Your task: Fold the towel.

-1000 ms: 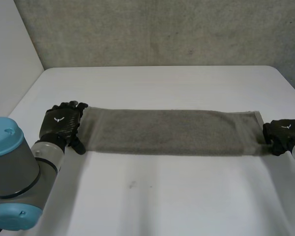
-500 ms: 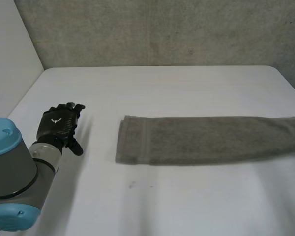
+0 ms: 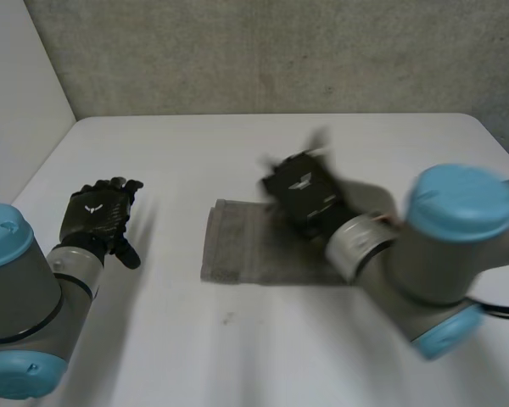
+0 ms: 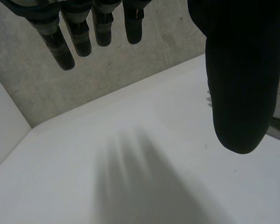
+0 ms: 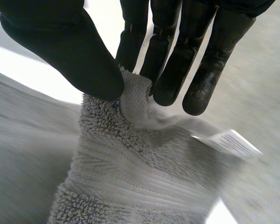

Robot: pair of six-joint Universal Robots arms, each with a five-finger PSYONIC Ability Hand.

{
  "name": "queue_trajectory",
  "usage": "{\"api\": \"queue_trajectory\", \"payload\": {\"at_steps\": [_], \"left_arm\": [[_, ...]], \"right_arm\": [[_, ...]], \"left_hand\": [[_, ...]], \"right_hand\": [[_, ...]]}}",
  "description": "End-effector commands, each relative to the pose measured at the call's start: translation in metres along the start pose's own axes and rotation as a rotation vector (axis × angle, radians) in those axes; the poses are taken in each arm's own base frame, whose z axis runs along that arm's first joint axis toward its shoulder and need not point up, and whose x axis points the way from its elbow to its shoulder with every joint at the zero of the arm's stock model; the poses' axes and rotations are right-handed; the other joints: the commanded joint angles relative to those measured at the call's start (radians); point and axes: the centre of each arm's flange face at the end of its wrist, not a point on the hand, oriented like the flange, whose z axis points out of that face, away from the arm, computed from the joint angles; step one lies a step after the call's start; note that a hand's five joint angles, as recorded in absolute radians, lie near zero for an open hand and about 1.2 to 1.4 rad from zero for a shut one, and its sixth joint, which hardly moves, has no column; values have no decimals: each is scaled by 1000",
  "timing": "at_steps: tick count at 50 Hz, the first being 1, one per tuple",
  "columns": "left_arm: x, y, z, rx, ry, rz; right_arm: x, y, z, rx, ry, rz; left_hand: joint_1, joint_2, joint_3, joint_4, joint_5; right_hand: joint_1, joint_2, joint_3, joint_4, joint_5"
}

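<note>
**White desk (image 3: 263, 153), towel (image 3: 237, 250) pinched by the right hand (image 3: 304, 193)**

Behind the desk stands a rough grey wall (image 3: 280, 51), with a plain white side wall (image 3: 17, 85) at the robot's left.

Head view: the grey towel lies near the desk's middle with its left end flat and bare. The right arm (image 3: 433, 246) crosses over the rest and hides it, and the right hand is above the cloth. The left hand (image 3: 100, 212) is well apart from the towel, toward the desk's left side.

Left wrist view: its fingers (image 4: 60, 46) hang straight and slightly apart over bare desk, holding nothing.

Right wrist view: the thumb (image 5: 70, 51) and fingertips clamp a raised fold of looped terry above a ribbed band. A white label (image 5: 228, 140) sticks out of the towel just beside them.
</note>
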Motion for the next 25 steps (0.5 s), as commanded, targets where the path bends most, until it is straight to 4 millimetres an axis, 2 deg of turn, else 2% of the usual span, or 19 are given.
{"api": "queue_trajectory", "payload": {"at_steps": [1, 3, 7, 8, 9, 10, 11, 12, 13, 15, 16, 17, 18, 19, 21, 22, 23, 24, 25], "left_arm": [[0, 1, 0, -2, 0, 0], [0, 1, 0, -2, 0, 0], [0, 0, 0, 0, -2, 0], [0, 1, 0, -2, -2, 0], [0, 1, 0, -3, -1, 0], [0, 1, 0, -3, -1, 0], [0, 2, 0, -6, 0, 1], [1, 3, 0, -9, 2, 1], [1, 3, 0, -9, 2, 1], [2, 3, 0, -10, 6, 3], [4, 3, -2, -8, 14, 6], [4, 3, -2, -8, 14, 6], [5, 2, -2, -4, 17, 7], [5, -1, -2, 4, 19, 6], [8, -4, -2, 17, 30, 5], [12, -9, -4, 34, 41, 8], [12, -9, -4, 34, 42, 8], [19, -15, -5, 57, 62, 9], [28, -22, -7, 83, 88, 11]], "right_arm": [[-74, 14, 16, -5, -166, 1], [-98, 19, 18, -5, -216, 1], [-112, 23, 19, -11, -243, -1], [-112, 24, 20, -17, -236, -1], [-112, 24, 20, -17, -236, -1], [-109, 24, 20, -30, -216, -3], [-109, 24, 20, -30, -216, -3], [-103, 21, 20, -46, -176, -4], [-103, 21, 20, -46, -176, -4], [-77, -1, 14, -49, -58, 8], [-77, -2, 14, -49, -58, 8], [-61, -9, 11, -51, -12, 37], [-40, -10, 8, -64, 36, 84], [-40, -10, 7, -64, 36, 84], [-2, -6, -2, -100, 116, 186], [-1, -6, -2, -101, 116, 186], [11, -4, -8, -116, 137, 226], [21, 2, -14, -142, 150, 265], [21, 2, -14, -143, 150, 265]], "left_hand": [[-4, 9, 7, 8, -34], [-4, 9, 7, 8, -34], [-4, 9, 7, 8, -34], [-4, 9, 7, 8, -34], [-4, 9, 7, 8, -34], [-4, 9, 7, 8, -34], [-4, 9, 7, 8, -34], [-4, 9, 7, 8, -34], [-4, 9, 7, 8, -34], [-4, 9, 7, 8, -34], [-4, 9, 7, 8, -34], [-4, 9, 7, 8, -34], [-4, 9, 7, 8, -34], [-4, 9, 7, 8, -34], [-4, 9, 7, 8, -34], [-4, 9, 7, 8, -34], [-4, 9, 7, 8, -34], [-4, 9, 7, 8, -34], [-4, 9, 7, 8, -34]], "right_hand": [[454, 219, 210, 206, 238], [454, 219, 210, 206, 238], [454, 219, 210, 206, 238], [133, -102, -111, -116, -84], [130, -106, -115, -119, -87], [-574, -809, -818, -823, -790], [-581, -816, -825, -830, -797], [-767, -1003, -1012, -1016, -984], [-767, -1003, -1012, -1016, -984], [-767, -1003, -1012, -1016, -984], [-767, -1003, -1012, -1016, -984], [-767, -1003, -1012, -1016, -984], [-767, -1003, -1012, -1016, -984], [-767, -1003, -1012, -1016, -984], [-767, -1003, -1012, -1016, -984], [-767, -1003, -1012, -1016, -984], [-767, -1003, -1012, -1016, -984], [-767, -1003, -1012, -1016, -984], [-767, -1003, -1012, -1016, -984]]}}
